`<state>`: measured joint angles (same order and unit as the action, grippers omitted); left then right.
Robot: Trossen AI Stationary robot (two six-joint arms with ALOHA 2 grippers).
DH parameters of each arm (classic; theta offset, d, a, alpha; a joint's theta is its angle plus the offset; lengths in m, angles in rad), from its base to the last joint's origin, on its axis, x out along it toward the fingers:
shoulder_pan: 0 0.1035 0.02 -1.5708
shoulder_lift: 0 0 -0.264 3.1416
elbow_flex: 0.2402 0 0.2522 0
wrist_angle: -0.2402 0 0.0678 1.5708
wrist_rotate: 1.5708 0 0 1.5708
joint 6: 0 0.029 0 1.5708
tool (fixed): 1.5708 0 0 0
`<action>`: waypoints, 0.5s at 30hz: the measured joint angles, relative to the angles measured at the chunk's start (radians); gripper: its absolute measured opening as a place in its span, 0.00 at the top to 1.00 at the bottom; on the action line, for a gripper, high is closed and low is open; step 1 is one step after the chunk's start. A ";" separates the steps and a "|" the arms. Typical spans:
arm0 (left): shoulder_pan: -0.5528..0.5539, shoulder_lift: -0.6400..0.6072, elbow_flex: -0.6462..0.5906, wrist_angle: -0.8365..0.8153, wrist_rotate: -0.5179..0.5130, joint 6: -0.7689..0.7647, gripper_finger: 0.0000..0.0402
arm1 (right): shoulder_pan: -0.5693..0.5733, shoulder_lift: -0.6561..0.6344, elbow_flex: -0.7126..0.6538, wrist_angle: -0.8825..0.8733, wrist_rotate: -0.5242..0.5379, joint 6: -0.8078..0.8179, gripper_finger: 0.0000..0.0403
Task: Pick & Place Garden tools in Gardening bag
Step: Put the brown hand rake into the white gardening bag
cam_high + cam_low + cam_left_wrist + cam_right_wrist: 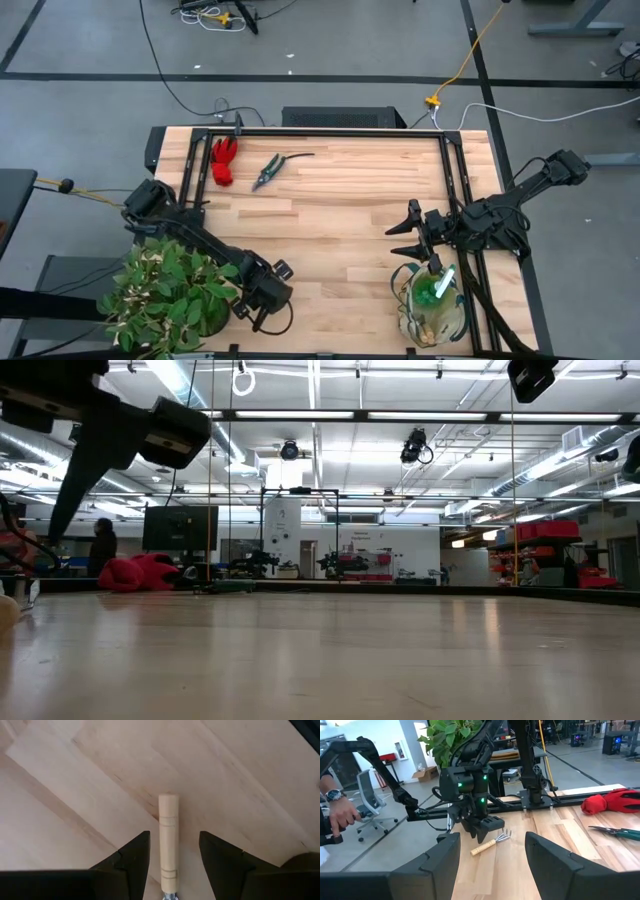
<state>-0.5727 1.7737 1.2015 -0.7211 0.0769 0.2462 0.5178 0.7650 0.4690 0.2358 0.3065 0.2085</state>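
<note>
Progress looked partial: the gardening bag (432,305) stood at the table's near right corner with a green-and-white item (441,283) already poking from it, while red gloves (223,162) and dark pruning shears (272,169) lay side by side at the far left. By the potted plant (165,295) at the near left, the left gripper (170,855) hung low over a small rake (491,841), fingers parted either side of its wooden handle (168,840), apparently not yet closed on it. The right gripper (490,855) waited just above the bag, jaws apart and empty. Rake, shears and gloves seemed left to pack.
</note>
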 joint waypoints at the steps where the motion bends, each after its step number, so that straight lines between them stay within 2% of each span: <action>1: -0.002 0.005 0.000 -0.001 0.000 0.000 0.55 | 0.000 0.000 0.000 -0.004 0.000 -0.006 0.44; 15: -0.006 0.071 -0.006 -0.012 -0.005 0.001 0.55 | 0.000 0.000 -0.001 -0.018 0.000 -0.007 0.44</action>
<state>-0.5789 1.8450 1.1952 -0.7335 0.0714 0.2469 0.5178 0.7654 0.4683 0.2180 0.3065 0.2012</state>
